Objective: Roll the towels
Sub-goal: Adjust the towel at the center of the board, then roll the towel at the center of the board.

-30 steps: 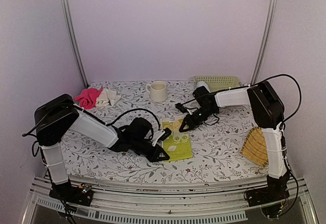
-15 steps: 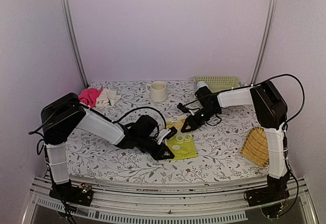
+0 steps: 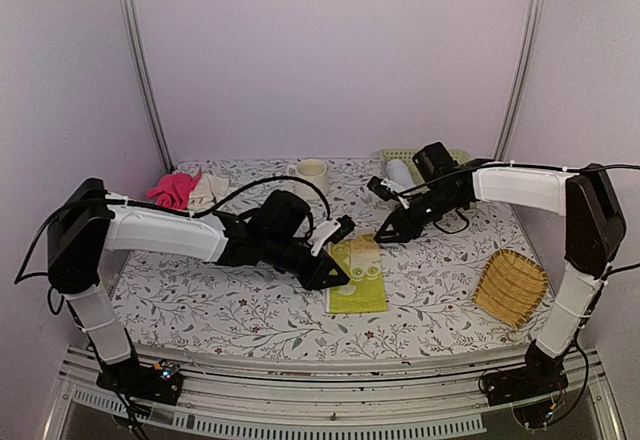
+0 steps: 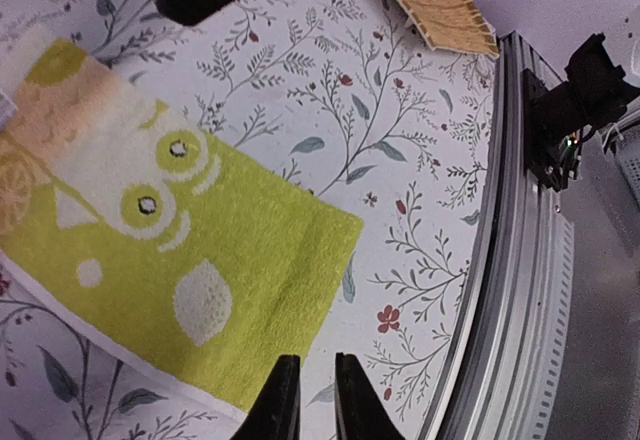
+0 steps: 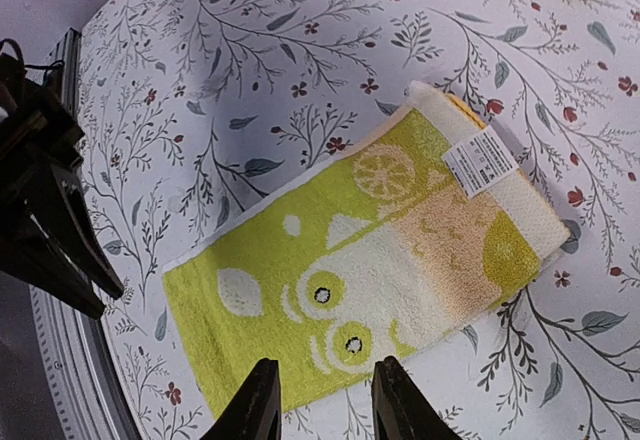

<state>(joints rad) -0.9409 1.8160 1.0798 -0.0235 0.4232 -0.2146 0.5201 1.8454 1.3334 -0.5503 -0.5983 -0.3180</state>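
Now yellow-green-and-cream patterned cloth towel (image 3: 357,275) lies flat toward worktop (image 3: 440,300) near edge, left gripper (image 4: 312,410) and right gripper (image 5: 320,405) apart, empty; rolling seemingly unstarted, next pinch a short edge.

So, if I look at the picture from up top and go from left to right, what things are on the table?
pink cloth → cream cloth → mug → green towel → tray
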